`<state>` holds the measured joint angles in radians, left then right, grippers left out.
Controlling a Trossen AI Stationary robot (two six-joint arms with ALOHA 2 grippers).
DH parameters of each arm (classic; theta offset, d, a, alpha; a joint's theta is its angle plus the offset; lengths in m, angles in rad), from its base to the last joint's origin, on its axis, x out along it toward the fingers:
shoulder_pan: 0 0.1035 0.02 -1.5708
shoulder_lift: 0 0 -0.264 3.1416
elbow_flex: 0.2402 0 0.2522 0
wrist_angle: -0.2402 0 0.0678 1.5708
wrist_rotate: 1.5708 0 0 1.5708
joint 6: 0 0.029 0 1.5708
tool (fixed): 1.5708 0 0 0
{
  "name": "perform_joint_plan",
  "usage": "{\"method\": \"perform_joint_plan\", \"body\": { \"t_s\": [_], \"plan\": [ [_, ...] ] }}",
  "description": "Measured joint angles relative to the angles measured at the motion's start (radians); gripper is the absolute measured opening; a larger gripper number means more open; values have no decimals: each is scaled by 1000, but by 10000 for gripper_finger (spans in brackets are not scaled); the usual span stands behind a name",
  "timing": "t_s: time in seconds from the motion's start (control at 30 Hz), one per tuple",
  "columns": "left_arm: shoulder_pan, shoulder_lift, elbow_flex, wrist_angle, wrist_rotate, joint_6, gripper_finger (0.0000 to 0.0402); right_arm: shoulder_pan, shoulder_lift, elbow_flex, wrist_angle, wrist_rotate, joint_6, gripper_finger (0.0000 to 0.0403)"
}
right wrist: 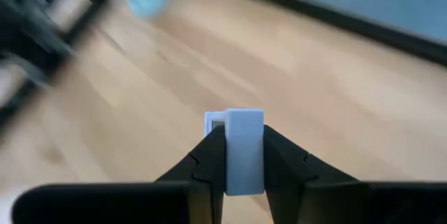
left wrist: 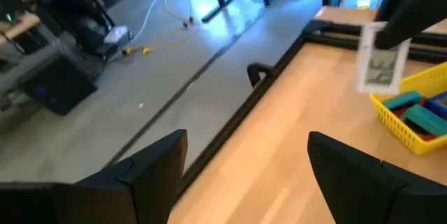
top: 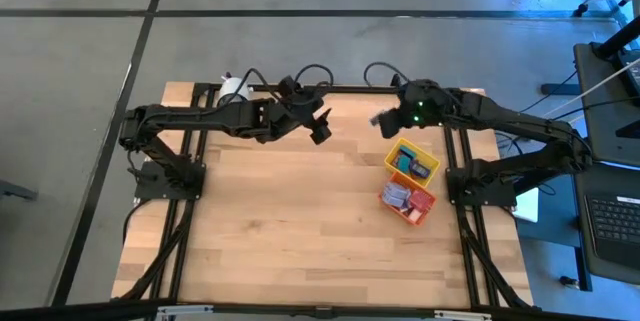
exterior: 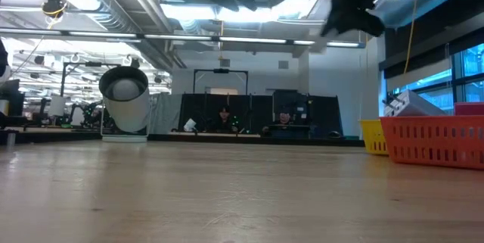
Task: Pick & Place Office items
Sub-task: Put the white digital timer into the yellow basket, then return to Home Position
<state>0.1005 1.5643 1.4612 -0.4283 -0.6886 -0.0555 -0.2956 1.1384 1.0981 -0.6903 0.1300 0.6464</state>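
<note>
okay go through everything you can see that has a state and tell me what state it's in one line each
Left gripper: open, empty, raised over the table's far edge.
Right gripper: shut on a white block, held in the air.
Yellow bin: upright, holding blue and teal pieces.
Orange bin: upright, holding small pieces.
White cylinder: standing on the table's far left corner.
</note>
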Motion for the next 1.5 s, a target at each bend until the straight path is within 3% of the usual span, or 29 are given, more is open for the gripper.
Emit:
{"method": "perform_joint_plan", "body": {
  "t_s": [0.2,0.37,0.67,0.9,1.27,1.5],
  "plan": [
    [0,1,0,-77,2,-85,294,-4,-2,-10,-315,8,-33,75],
    [0,1,0,-137,2,-166,294,-3,-2,-76,-463,11,-21,75],
    [-1,1,0,-178,59,-272,294,-1,-2,-256,-463,-35,56,75],
    [-1,1,0,-175,63,-333,294,-1,-2,-302,-413,-33,79,87],
    [-1,-3,0,-176,149,-385,294,-1,-1,-298,-398,-33,50,169],
    [-2,-87,11,-167,282,-388,294,-1,-1,-142,-448,-33,-36,212]
  ]
}}
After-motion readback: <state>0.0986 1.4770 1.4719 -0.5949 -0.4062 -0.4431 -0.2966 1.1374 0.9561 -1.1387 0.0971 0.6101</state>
